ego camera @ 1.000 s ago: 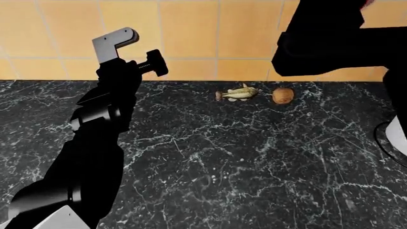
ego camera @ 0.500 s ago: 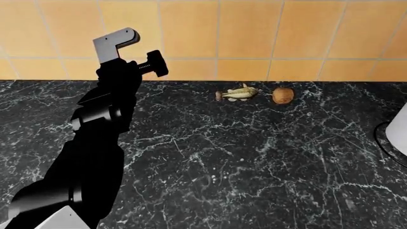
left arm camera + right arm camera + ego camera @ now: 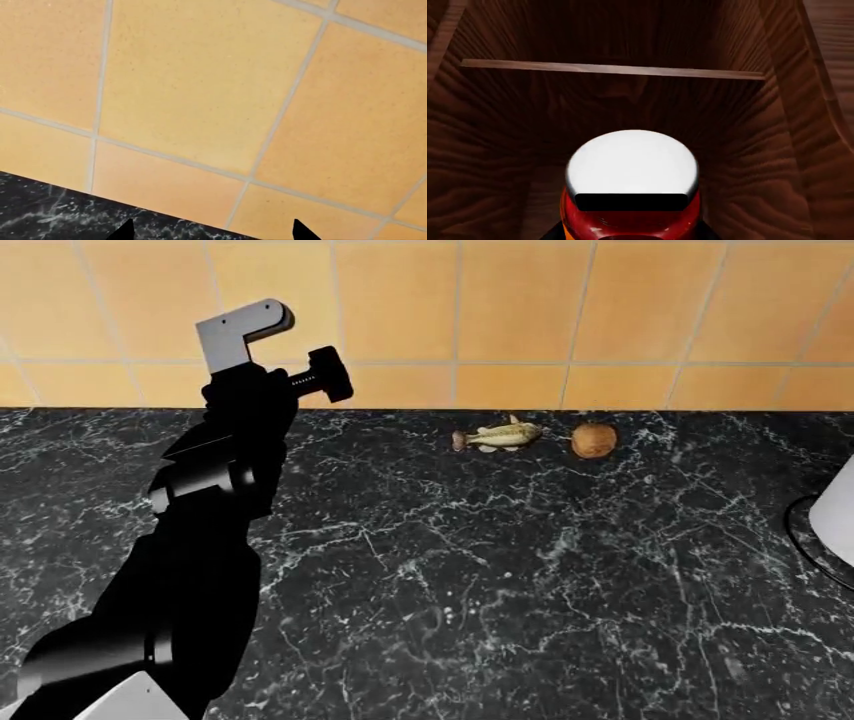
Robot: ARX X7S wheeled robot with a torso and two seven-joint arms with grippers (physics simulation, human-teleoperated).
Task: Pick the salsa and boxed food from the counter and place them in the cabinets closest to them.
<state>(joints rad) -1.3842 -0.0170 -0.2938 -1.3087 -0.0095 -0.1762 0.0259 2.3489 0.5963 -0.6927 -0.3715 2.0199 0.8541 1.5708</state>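
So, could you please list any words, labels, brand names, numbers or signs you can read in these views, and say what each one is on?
No readable text in any view.
Red glass salsa jar with pale lid, inside the dark wooden cabinet: only a sliver of its label shows, no lettering legible.
Orange tiled wall: blank.
Black marble-look counter: only white veins.
Small fish-shaped item and brown round item: no markings.

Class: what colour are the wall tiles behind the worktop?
Orange wall tiles with pale grout, clearest in the left wrist view.
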